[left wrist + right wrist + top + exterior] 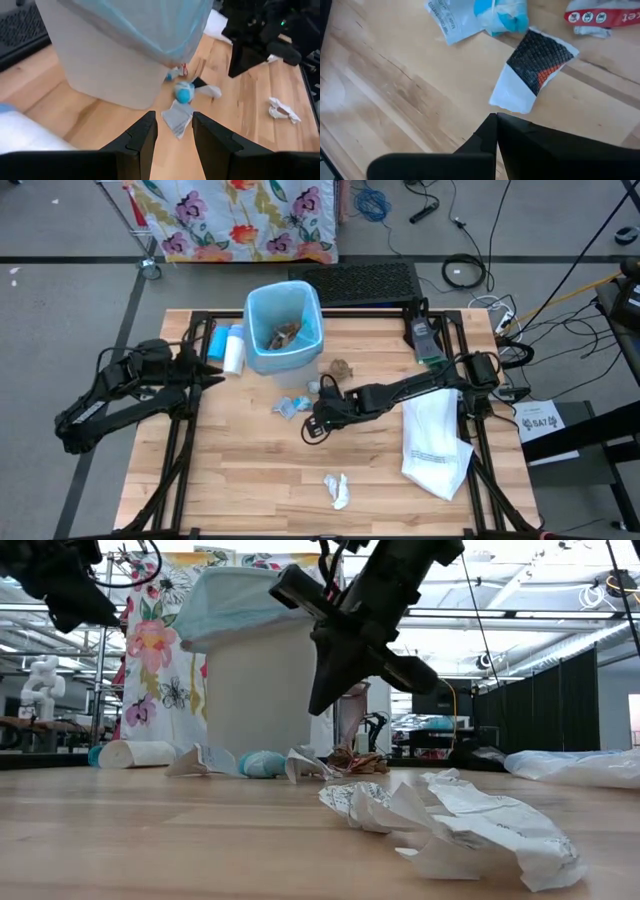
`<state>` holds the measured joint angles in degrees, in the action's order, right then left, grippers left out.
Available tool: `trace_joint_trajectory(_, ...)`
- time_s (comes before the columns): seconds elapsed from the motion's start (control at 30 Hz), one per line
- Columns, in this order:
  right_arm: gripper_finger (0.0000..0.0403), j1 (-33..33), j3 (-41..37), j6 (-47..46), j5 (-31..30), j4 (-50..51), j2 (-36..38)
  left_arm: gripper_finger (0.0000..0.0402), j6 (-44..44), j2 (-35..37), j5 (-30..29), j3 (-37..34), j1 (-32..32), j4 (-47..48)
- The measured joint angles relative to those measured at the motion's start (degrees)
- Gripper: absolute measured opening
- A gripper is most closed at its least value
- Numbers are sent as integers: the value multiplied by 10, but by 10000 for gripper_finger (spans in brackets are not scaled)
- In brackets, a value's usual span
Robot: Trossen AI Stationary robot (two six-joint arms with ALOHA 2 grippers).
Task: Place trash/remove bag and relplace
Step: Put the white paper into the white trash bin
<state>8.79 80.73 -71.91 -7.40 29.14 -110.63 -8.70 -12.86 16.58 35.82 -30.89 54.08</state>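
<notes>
A white bin (283, 330) lined with the light-blue bag (310, 320) stands at the table's far middle, with some trash inside. More scraps lie in front of it: a brown one (341, 368), a light-blue one (289, 407), a black-and-white wrapper (535, 70), and a white crumpled one (337, 490) near the front edge. The white replacement bag (432, 442) lies flat at the right. My right gripper (312, 425) hovers shut above the table beside the scraps (496, 116) and holds nothing. My left gripper (175, 125) is open, left of the bin.
A blue-and-white cylinder (232, 348) lies on its side left of the bin. A dark device (422, 335) sits at the far right of the table. Bare wood spreads across the near half. Cables and a floral cloth (240, 215) lie beyond the far edge.
</notes>
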Motion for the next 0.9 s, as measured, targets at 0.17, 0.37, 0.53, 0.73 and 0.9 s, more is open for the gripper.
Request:
trace_joint_trajectory(0.17, 24, -11, 0, -24, 2, -4, 0, 130, 0, 0, -1, 0, 0, 2)
trace_joint_trajectory(0.37, 103, -39, 0, -9, 1, -8, 0, 130, 0, 0, -1, 0, 0, 3)
trace_joint_trajectory(0.53, 170, -58, 0, 18, 1, -18, -2, 130, 0, 0, -2, 0, 0, 4)
trace_joint_trajectory(0.73, 219, -63, 0, 26, 6, -82, -38, 130, 1, 0, -2, 0, 0, 4)
trace_joint_trajectory(0.9, 221, -62, 1, -34, 47, -25, -74, 130, 1, 0, -2, 0, 0, 4)
